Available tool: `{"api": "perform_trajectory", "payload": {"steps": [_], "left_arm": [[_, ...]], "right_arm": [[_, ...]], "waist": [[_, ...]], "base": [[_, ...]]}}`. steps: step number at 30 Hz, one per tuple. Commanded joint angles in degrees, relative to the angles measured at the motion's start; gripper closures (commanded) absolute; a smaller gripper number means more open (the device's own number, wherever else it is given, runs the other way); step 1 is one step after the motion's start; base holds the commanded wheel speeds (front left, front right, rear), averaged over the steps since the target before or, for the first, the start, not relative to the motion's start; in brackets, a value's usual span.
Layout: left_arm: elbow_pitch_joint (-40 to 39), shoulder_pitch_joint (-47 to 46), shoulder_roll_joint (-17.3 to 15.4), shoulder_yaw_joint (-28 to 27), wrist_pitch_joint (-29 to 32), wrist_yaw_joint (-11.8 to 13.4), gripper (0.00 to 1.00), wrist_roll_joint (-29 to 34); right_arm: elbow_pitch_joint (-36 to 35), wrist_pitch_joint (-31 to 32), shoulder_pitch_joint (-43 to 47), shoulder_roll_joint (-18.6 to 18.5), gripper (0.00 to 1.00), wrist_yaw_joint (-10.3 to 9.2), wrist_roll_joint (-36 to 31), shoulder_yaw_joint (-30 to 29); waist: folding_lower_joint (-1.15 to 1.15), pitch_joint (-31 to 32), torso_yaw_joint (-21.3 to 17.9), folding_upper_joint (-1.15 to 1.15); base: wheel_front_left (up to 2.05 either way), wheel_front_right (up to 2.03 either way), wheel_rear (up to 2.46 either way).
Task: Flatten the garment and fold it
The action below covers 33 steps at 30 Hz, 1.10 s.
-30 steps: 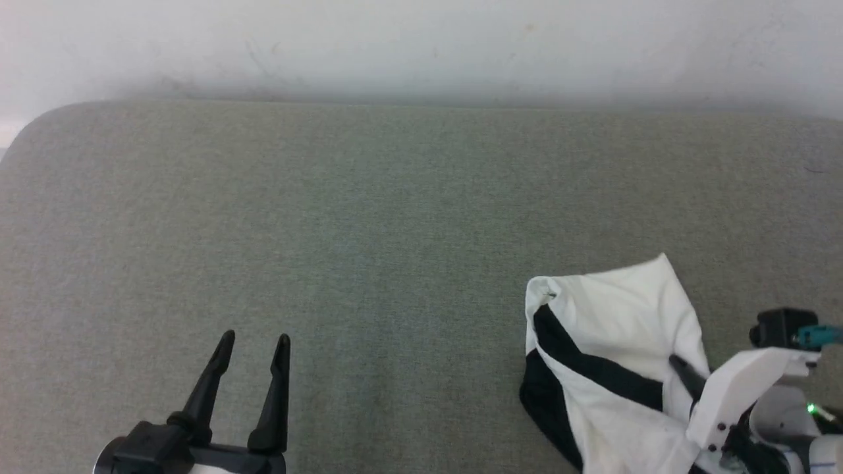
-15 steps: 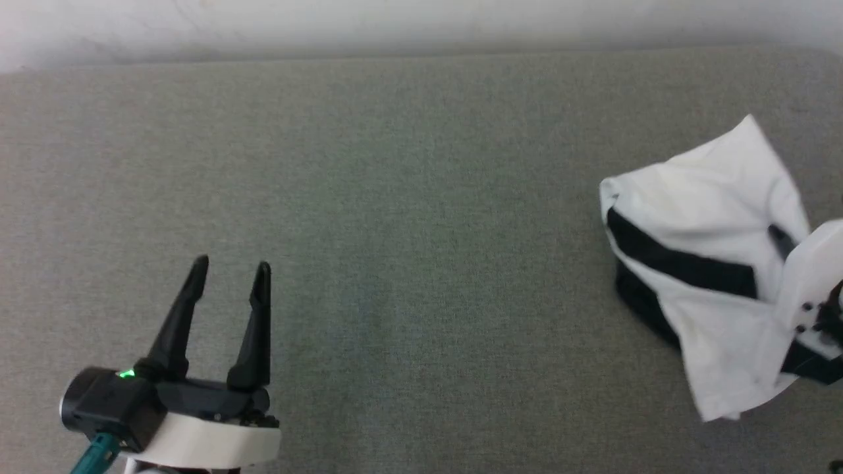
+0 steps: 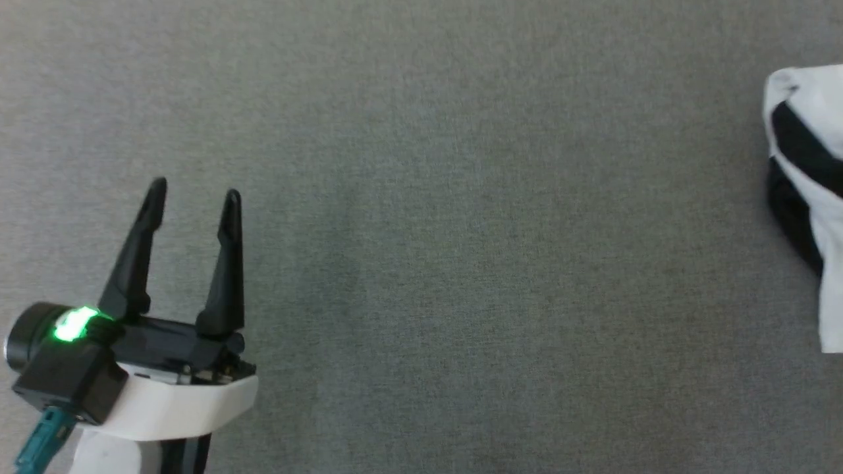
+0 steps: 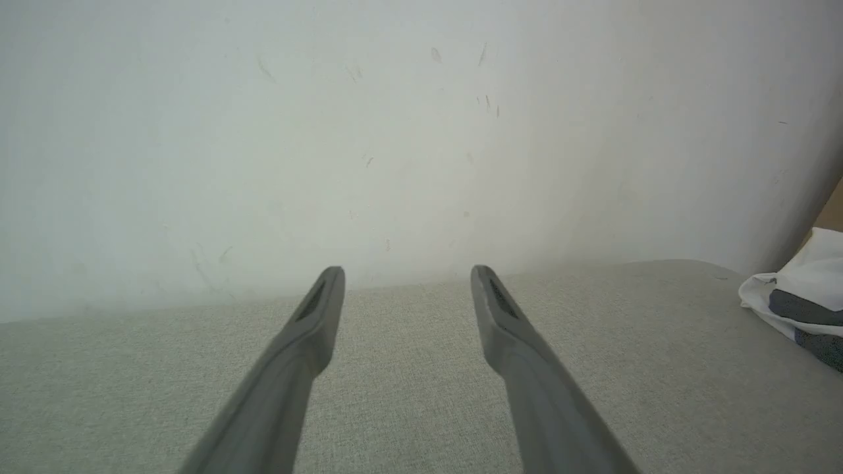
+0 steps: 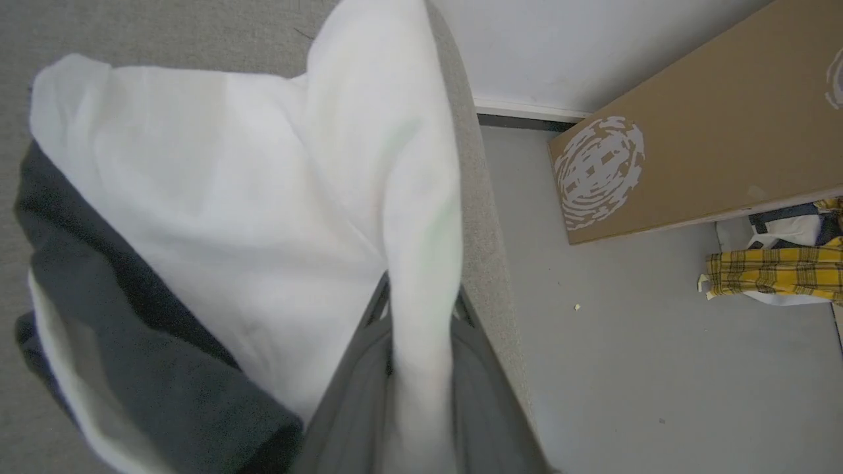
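The garment, white with black sleeve parts, lies bunched at the right edge of the head view, cut off by the frame. In the right wrist view a white fold of the garment runs between the two fingers of my right gripper, which is shut on it near the grey surface's right edge. My left gripper hovers at the lower left of the head view, open and holding nothing. In the left wrist view its fingers point toward the wall, with the garment far to the right.
The grey fabric surface spreads wide between the left gripper and the garment. A pale wall backs it. Past the surface's right edge, the floor holds a leaning cardboard panel and a yellow plaid cloth.
The head camera has tilted down and swung left, so the wall has left view and the garment has slid to the right edge. The left gripper sits higher in frame, still open.
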State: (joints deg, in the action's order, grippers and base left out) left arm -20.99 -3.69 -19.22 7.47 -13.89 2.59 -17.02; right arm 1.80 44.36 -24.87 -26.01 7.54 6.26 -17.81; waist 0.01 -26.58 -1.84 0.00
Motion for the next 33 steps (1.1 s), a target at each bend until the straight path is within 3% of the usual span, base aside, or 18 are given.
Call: {"api": "perform_trajectory", "payload": {"steps": [1,8,10,11,18,25,33], "left_arm": [[-0.52,-1.37,-0.25,-0.42,-0.35,0.14,0.00,0.45],[-1.35,-3.85,0.40,-1.29,-0.87,-0.04,0.00,0.83],[-1.61,-4.21,1.04,-1.53,-0.97,-0.26,0.00,0.46],[-1.73,-4.34,1.25,-1.75,-1.00,-0.27,0.00,0.54],[-3.50,-4.61,3.14,-3.53,-1.08,-0.94,0.00,2.88],[-0.94,-1.97,5.82,-5.00,-1.10,-0.71,0.00,5.42],[2.00,3.61,9.24,-6.01,-1.10,-1.45,0.00,5.59]], "right_arm": [[0.18,-0.27,-1.12,-0.02,1.00,-0.05,-0.56,-1.00],[1.63,-2.63,-1.59,1.33,0.99,-0.05,-2.21,-2.76],[2.11,-3.40,-1.89,2.03,0.53,-0.05,-2.77,-3.08],[2.34,-3.73,-2.00,2.25,0.00,-0.05,-3.02,-3.09],[3.86,-5.69,-1.71,3.10,0.00,-0.05,-3.71,-3.55],[3.93,-9.11,0.12,4.71,0.00,-0.05,-3.41,-6.20],[-0.32,-16.22,4.81,10.21,0.00,-0.05,0.81,-6.34]], "waist": [[-0.01,-3.58,-1.32,0.00],[-0.01,-6.59,-1.40,0.00],[-0.01,-6.81,-1.47,0.00],[-0.01,-6.81,-1.53,0.00],[-0.01,-4.29,-1.91,0.00],[-0.01,2.39,-1.90,0.00],[-0.01,11.97,-0.49,0.00]], "base": [[0.00,0.00,0.00],[0.00,0.00,0.00],[0.00,0.00,0.00],[0.00,0.00,0.00],[0.00,0.00,0.00],[0.00,0.00,0.00],[0.00,0.00,0.00]]}}
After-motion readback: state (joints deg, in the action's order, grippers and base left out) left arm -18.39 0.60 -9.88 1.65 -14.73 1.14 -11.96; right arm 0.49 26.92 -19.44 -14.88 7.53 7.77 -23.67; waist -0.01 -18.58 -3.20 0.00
